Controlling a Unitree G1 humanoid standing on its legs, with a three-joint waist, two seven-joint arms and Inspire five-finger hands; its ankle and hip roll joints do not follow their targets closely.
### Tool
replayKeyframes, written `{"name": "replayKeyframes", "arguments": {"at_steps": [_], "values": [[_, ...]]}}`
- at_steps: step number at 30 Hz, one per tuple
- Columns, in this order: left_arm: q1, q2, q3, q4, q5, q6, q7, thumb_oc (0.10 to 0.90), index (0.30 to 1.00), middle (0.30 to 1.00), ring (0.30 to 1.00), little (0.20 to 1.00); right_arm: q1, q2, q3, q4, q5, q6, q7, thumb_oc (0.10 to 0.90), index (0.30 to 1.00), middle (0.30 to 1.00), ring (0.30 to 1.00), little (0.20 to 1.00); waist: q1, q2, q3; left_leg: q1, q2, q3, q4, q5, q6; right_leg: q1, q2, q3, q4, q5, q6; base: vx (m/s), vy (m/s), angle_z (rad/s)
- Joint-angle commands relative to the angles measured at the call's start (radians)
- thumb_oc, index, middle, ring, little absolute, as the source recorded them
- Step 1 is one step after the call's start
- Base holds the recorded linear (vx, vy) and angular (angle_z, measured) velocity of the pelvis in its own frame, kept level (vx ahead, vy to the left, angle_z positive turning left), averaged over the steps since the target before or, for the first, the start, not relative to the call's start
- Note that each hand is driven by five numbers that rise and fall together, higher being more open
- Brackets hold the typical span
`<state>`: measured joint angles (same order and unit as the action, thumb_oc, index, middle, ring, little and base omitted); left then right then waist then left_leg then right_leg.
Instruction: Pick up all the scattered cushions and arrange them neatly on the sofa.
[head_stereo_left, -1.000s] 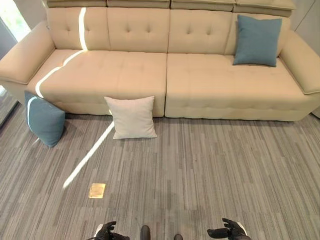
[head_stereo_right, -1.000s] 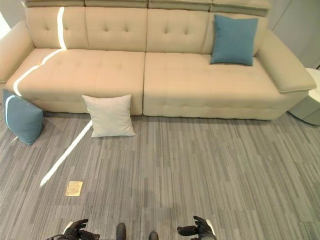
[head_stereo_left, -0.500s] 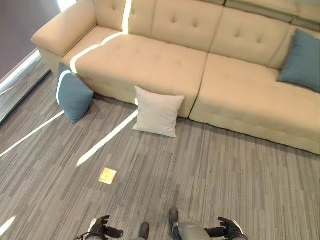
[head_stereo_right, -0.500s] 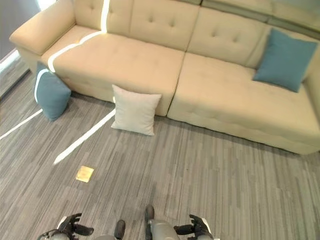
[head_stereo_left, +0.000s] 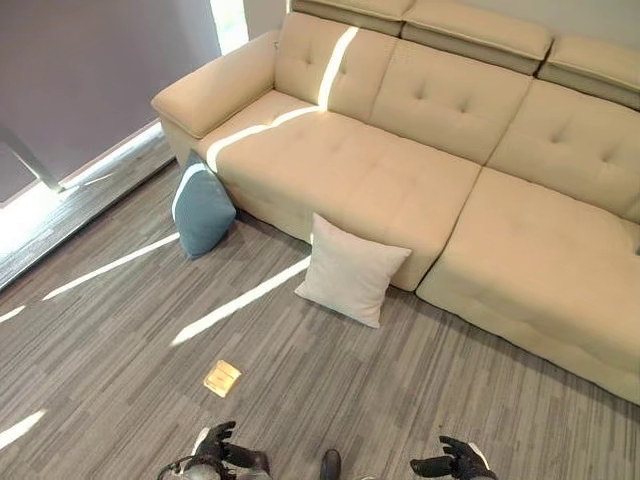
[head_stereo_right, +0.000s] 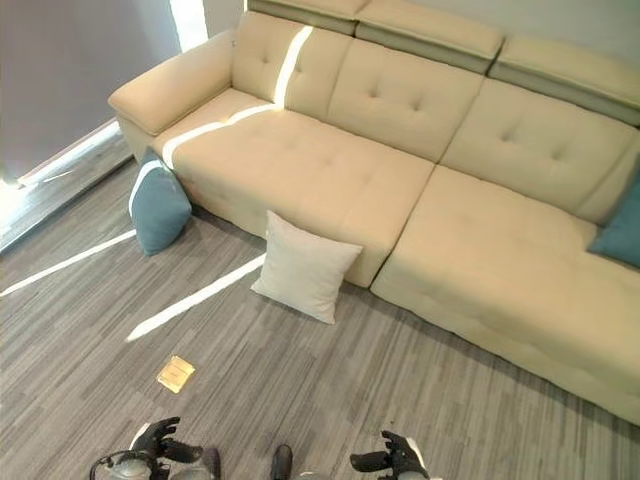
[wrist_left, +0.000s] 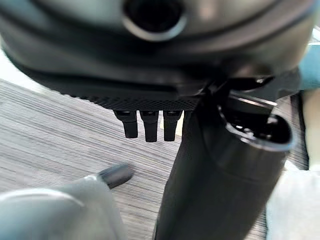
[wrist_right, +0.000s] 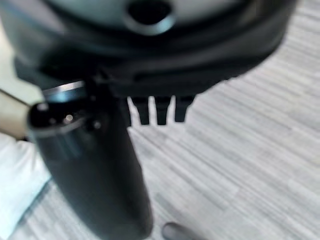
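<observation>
On the grey striped carpet in front of the long beige tufted sofa, two cushions wait to be picked up. A square cream fabric cushion leans against the sofa's front edge near the seam between its two seats. A teal fabric cushion is propped against the front corner below the left armrest.

Compared with a second ago, the whole scene has slid to the right and turned, so the camera has swung toward the sofa's left end; the cushions themselves have not moved. I judge this to be the robot turning to face the floor cushions, with no pickup begun.

Both hands are low at the bottom edge of the eye views, well apart from any cushion. The left hand and right hand have relaxed, loosely spread fingers and hold nothing.

At the right eye view's right edge, a second teal cushion sits at the back of the sofa's right seat, already in place. A small yellow square plate lies flat on the carpet, near the left hand.
</observation>
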<state>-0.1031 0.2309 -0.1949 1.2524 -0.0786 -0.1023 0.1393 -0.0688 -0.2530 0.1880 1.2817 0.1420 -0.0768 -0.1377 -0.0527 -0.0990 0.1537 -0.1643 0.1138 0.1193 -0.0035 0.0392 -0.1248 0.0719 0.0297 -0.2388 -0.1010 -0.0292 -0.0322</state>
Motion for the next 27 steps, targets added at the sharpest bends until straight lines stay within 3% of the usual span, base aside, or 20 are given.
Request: {"name": "replayKeyframes", "arguments": {"at_steps": [1,6,8,10,13,17,20,24,27], "values": [[-0.009,0.031,-0.016,0.013,-0.008,-0.006,0.008,0.8,0.9,0.9,0.9,0.9,0.046,-0.027,-0.017,-0.015,0.016,-0.001,-0.024,0.8,0.9,0.9,0.9,0.9,0.009,0.009,0.002,0.022,-0.055,0.038,0.063,-0.024,0.065,0.017,-0.05,0.131,0.099,-0.073,0.112,0.23,0.153,0.22],[0.019,0.025,0.0,0.03,0.0,-0.004,0.0,0.8,0.9,0.9,0.9,0.9,0.046,-0.013,-0.021,-0.019,0.002,-0.002,-0.019,0.8,0.9,0.9,0.9,0.9,0.014,0.01,-0.021,0.066,-0.085,0.053,0.057,-0.056,0.096,0.012,-0.09,0.155,0.177,-0.073,0.149,0.19,0.195,-0.55],[0.018,0.03,0.007,0.028,-0.007,-0.001,-0.003,0.8,0.9,0.9,0.9,0.9,0.042,0.0,-0.017,-0.032,0.002,0.001,-0.014,0.8,0.9,0.9,0.9,0.9,0.015,0.011,-0.014,0.089,-0.094,0.056,0.053,-0.074,0.114,-0.028,-0.107,0.165,0.283,-0.054,0.168,0.12,0.189,-0.25],[0.014,0.044,0.012,0.029,-0.007,0.0,0.003,0.8,0.9,0.9,0.9,0.9,0.02,0.005,-0.003,-0.055,-0.007,0.001,-0.014,0.8,0.9,0.9,0.9,0.9,0.009,0.017,0.011,0.112,-0.101,0.065,0.054,-0.093,0.141,-0.113,-0.131,0.161,0.437,0.021,0.196,0.08,0.177,-0.03],[0.016,0.047,0.02,0.026,-0.014,-0.004,0.002,0.8,0.9,0.9,0.9,0.9,0.021,0.01,-0.001,-0.066,-0.009,-0.002,-0.013,0.8,0.9,0.9,0.9,0.9,0.01,0.032,0.016,0.137,-0.1,0.07,0.042,-0.103,0.145,-0.152,-0.146,0.131,0.493,0.028,0.193,0.1,0.127,0.01],[0.022,0.05,0.023,0.034,-0.013,0.0,-0.003,0.8,0.9,0.9,0.9,0.9,0.02,0.006,-0.003,-0.068,-0.018,-0.001,-0.019,0.8,0.9,0.9,0.9,0.9,0.001,0.042,0.012,0.199,-0.106,0.076,0.0,-0.124,0.141,-0.187,-0.16,0.017,0.4,-0.002,0.167,0.2,0.064,-0.13],[0.028,0.049,0.025,0.043,-0.004,0.003,-0.008,0.8,0.9,0.9,0.9,0.9,0.016,-0.006,-0.003,-0.073,-0.028,0.002,-0.019,0.8,0.9,0.9,0.9,0.9,-0.009,0.031,0.02,0.236,-0.125,0.081,0.002,-0.151,0.138,-0.235,-0.156,-0.083,0.262,0.038,0.173,0.19,-0.01,-0.21],[0.031,0.045,0.029,0.049,0.005,0.002,-0.013,0.8,0.9,0.9,0.9,0.9,0.018,-0.013,-0.001,-0.075,-0.031,0.002,-0.019,0.8,0.9,0.9,0.9,0.9,-0.013,0.034,0.022,0.271,-0.129,0.087,-0.007,-0.165,0.134,-0.223,-0.151,-0.12,0.241,0.045,0.175,0.17,-0.051,-0.15],[0.036,0.031,0.013,0.051,0.027,0.0,-0.026,0.8,0.9,0.9,0.9,0.9,0.038,-0.019,-0.007,-0.064,-0.013,-0.006,-0.016,0.8,0.9,0.9,0.9,0.9,-0.035,0.029,-0.013,0.288,-0.12,0.089,0.047,-0.208,0.108,-0.158,-0.103,-0.062,0.167,0.027,0.143,0.28,-0.166,-0.1]]}}
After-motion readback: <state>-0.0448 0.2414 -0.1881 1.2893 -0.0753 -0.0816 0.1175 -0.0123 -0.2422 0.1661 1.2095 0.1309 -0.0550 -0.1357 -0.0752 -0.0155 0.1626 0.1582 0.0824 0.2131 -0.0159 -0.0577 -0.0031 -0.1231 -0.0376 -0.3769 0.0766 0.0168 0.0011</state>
